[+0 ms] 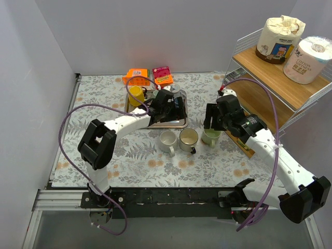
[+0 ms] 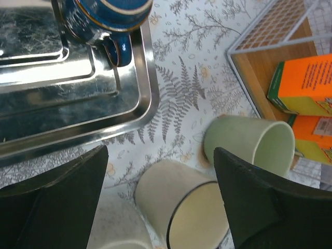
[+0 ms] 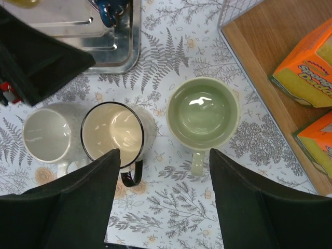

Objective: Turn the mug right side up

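A dark blue mug (image 2: 104,21) with gold lines sits on the steel tray (image 2: 78,98), mostly cut off at the top of the left wrist view; I cannot tell which way up it is. My left gripper (image 2: 161,207) is open and empty, hovering over the tray's front edge (image 1: 172,110). Three mugs stand upright in a row in front of the tray: white (image 1: 167,141), cream with a black rim (image 1: 188,139) and green (image 1: 210,136). My right gripper (image 3: 163,207) is open and empty above the green mug (image 3: 203,111), just over its near side (image 1: 212,123).
A yellow mug (image 1: 136,95) stands at the tray's back left. Orange and red boxes (image 1: 150,77) lie behind the tray. A wire and wood shelf (image 1: 270,88) on the right holds orange boxes (image 3: 306,67) below and toilet rolls (image 1: 293,41) on top.
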{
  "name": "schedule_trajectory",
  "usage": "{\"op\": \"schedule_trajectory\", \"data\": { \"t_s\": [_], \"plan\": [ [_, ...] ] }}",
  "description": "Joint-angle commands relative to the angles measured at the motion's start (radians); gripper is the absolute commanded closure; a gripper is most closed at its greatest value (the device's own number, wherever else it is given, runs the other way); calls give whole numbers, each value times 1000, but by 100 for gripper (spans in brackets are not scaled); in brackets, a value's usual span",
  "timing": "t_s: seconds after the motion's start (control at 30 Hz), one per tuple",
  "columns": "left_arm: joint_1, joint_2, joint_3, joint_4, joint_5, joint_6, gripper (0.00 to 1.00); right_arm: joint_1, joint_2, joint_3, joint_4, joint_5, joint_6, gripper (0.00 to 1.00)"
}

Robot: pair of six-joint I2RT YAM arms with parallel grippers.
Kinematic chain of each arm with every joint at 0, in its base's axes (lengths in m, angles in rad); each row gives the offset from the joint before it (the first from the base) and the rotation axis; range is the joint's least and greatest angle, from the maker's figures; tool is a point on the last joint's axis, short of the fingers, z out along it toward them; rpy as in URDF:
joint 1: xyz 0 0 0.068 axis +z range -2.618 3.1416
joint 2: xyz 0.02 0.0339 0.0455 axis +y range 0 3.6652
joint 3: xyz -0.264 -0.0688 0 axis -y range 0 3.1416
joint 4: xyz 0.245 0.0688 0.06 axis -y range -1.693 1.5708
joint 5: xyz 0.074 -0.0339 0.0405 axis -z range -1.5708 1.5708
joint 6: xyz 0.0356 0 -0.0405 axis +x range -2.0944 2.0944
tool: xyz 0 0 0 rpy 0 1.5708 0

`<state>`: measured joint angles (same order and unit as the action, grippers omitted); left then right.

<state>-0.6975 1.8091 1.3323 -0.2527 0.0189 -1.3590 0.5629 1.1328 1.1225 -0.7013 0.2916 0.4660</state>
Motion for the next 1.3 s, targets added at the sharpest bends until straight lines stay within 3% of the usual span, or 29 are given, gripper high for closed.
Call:
{"op": "schedule_trajectory", "data": {
  "t_s": [0.0, 0.13, 0.37, 0.93, 1.27],
  "plan": [
    [-3, 36, 102, 61, -91, -18, 21, -41, -45, -24, 10, -42, -26, 25],
    [-10, 136, 159, 58, -149, -23, 33, -81, -62, -41, 5, -62, -39, 25],
    [-20, 274, 287, 18, -204, 18, 46, -113, -76, -64, 0, -89, -47, 26],
    [-46, 360, 383, -25, -320, 69, 56, -164, -68, -82, 11, -143, -73, 27],
    [-51, 371, 407, -74, -369, 57, 57, -179, -71, -90, 16, -163, -75, 27]
  ]
}}
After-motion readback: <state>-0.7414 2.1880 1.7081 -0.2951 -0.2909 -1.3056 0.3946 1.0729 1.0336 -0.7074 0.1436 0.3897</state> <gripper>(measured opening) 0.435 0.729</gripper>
